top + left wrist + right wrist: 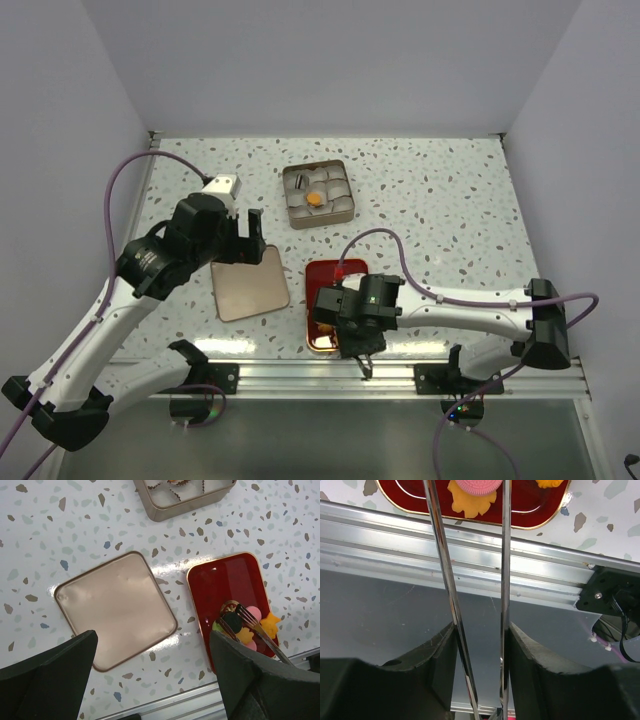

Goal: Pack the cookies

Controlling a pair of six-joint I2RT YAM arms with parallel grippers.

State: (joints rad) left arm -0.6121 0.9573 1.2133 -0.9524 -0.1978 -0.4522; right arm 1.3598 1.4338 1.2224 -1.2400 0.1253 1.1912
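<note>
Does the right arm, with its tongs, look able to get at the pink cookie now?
Probably yes. The right gripper holds the tongs, whose arms run either side of the pink cookie on the red tray; nothing seems to lie between.

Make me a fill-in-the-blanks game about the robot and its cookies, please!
1. The right gripper is shut on a pair of metal ___.
2. The loose cookies lie on a tray whose colour is ___.
3. The cookie in the middle of the square tin is coloured ___.
4. The left gripper hangs over the flat lid with its jaws ___.
Missing words: tongs, red, orange, open.
</note>
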